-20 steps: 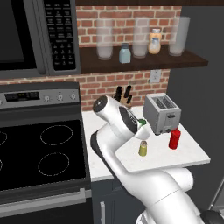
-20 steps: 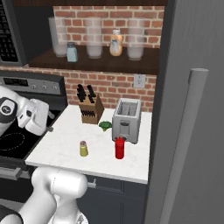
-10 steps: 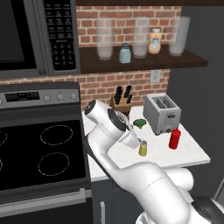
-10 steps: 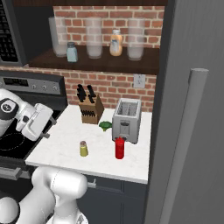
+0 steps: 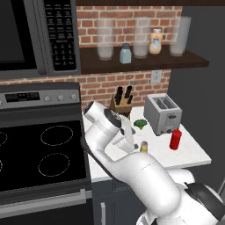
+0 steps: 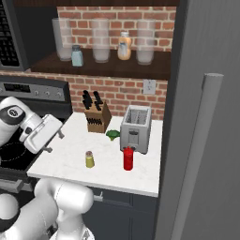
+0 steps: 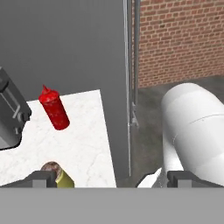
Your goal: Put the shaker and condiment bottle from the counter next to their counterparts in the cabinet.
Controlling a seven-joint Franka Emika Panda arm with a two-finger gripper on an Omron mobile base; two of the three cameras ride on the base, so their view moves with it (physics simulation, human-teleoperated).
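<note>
The yellow-green shaker (image 5: pixel 143 147) (image 6: pixel 89 160) (image 7: pixel 59 175) stands near the front of the white counter (image 5: pixel 193 151) (image 6: pixel 108 173). The red condiment bottle (image 5: pixel 175 139) (image 6: pixel 128 159) (image 7: pixel 54 108) stands to its right, in front of the toaster. My gripper (image 5: pixel 131 143) (image 6: pixel 55 142) (image 7: pixel 113 177) hangs open and empty over the counter's left part, left of the shaker and not touching it. On the wooden cabinet shelf (image 5: pixel 145 63) (image 6: pixel 108 68) stand the counterparts: a pale blue shaker (image 5: pixel 125 53) (image 6: pixel 77 56) and an orange-cream bottle (image 5: pixel 155 41) (image 6: pixel 124 46).
A silver toaster (image 5: pixel 162 114) (image 6: pixel 136 128), a knife block (image 5: pixel 122 103) (image 6: pixel 97 117) and a piece of broccoli (image 5: pixel 140 124) (image 6: pixel 113 135) sit at the back of the counter. Several tall glasses stand on the shelf. The stove (image 5: pixel 39 149) lies left, a grey fridge (image 6: pixel 206 140) right.
The hand has dropped lower and swung a little right, closer to the shaker. The jaws stayed open. Nothing on the counter moved.
</note>
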